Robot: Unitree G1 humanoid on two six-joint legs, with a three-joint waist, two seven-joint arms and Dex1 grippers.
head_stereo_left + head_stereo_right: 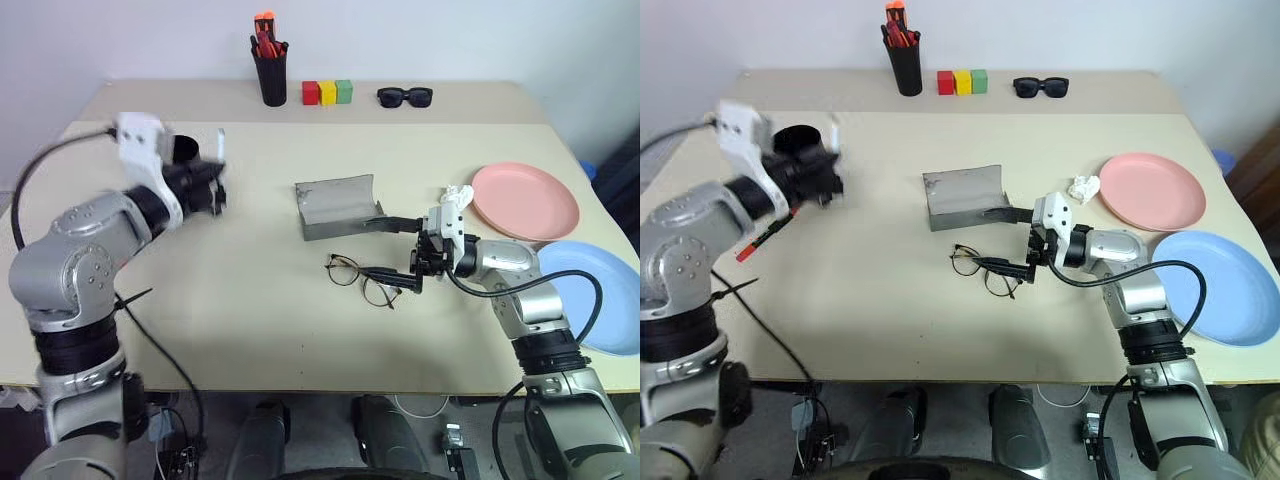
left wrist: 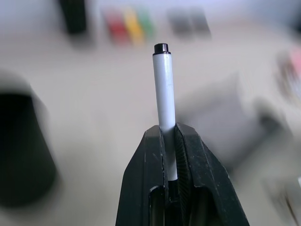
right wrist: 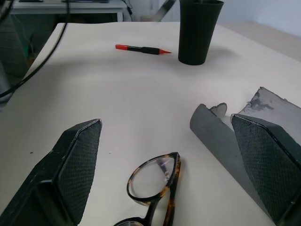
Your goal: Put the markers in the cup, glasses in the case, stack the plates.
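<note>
The left end effector [image 2: 170, 141] is clenched on the white-barrelled marker [image 2: 163, 89], pinching it near one end so that most of the barrel and its black tip stick out past the fingers, presumably so the other end can go into the cup [image 1: 798, 140] first. In the head views this end effector sits at the upper left of the frame, right at the cup's rim. The red-ended marker [image 1: 762, 236] lies on the worktop [image 1: 250, 300] at the left, near the cup's base.

The right end effector [image 3: 167, 169] is spread wide, its two fingers [image 3: 77, 160] bracketing the glasses [image 1: 362, 277] at the frame's centre without touching them (a ready stance for a pick, I judge). The open grey case [image 1: 338, 205] lies just above the glasses. At the right, the pink plate [image 1: 526, 200] and blue plate [image 1: 600, 295] lie side by side, unstacked.
</note>
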